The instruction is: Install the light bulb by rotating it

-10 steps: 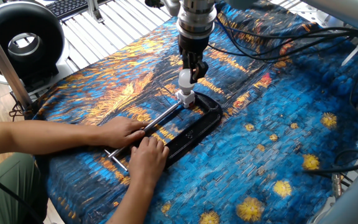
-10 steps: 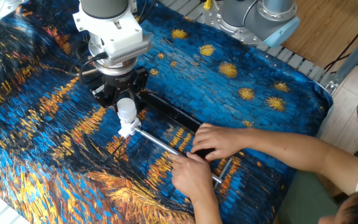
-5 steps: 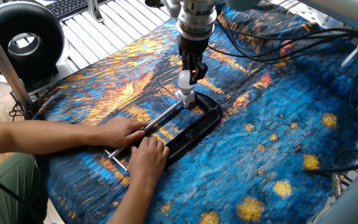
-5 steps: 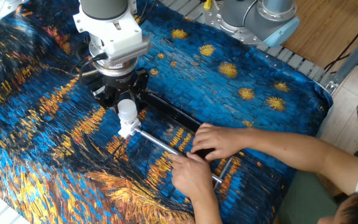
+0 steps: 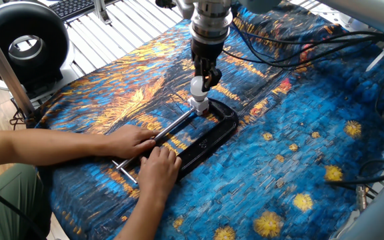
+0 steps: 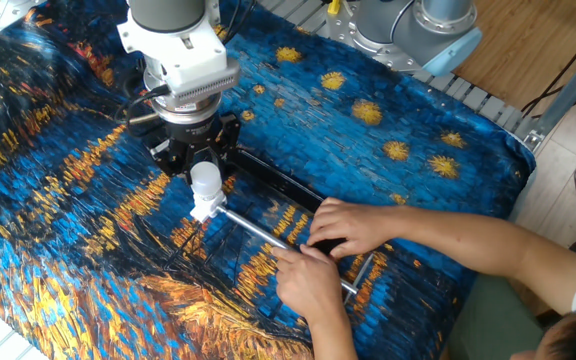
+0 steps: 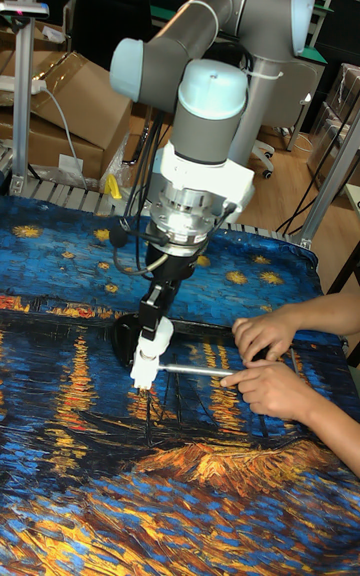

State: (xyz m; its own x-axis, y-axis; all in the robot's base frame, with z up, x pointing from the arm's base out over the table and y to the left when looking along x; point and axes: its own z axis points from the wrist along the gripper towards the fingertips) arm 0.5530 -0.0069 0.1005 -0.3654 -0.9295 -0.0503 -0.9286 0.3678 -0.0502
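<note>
- One robot hand [image 5: 204, 75] points straight down over the middle of the counter [image 5: 299, 140], its two fingers [image 5: 211, 72] closed around the light bulb [image 5: 197, 85]; the other fixed view shows the same hand [image 6: 204, 168] with dark fingers [image 6: 223, 152] on either side of the bulb [image 6: 205, 180].
- Directly under the bulb sits a small white socket base [image 5: 199, 104], and the bulb's narrow neck goes into it; how far it is seated cannot be told.
- From the tall fixed view the hand [image 7: 152, 328] hangs below the grey arm [image 7: 210, 86], the bulb [image 7: 154, 338] stands upright, and the socket base [image 7: 144, 370] is just beneath it.
- Against the socket base lies a black C-clamp [image 5: 212, 137], flat on the painted blue and orange cloth [image 5: 132, 80] that covers the counter; its silver screw rod [image 5: 172, 125] runs from the base toward the person.
- Two human hands hold the clamp: one hand [image 5: 131, 141] rests over the screw rod, the other hand [image 5: 160, 165] presses on the clamp's black frame nearer the counter's near edge.
- Beyond the far left corner of the counter stands a black round fan [image 5: 20, 41].
- Cables [image 5: 292, 47] trail over the cloth toward the far right edge.
</note>
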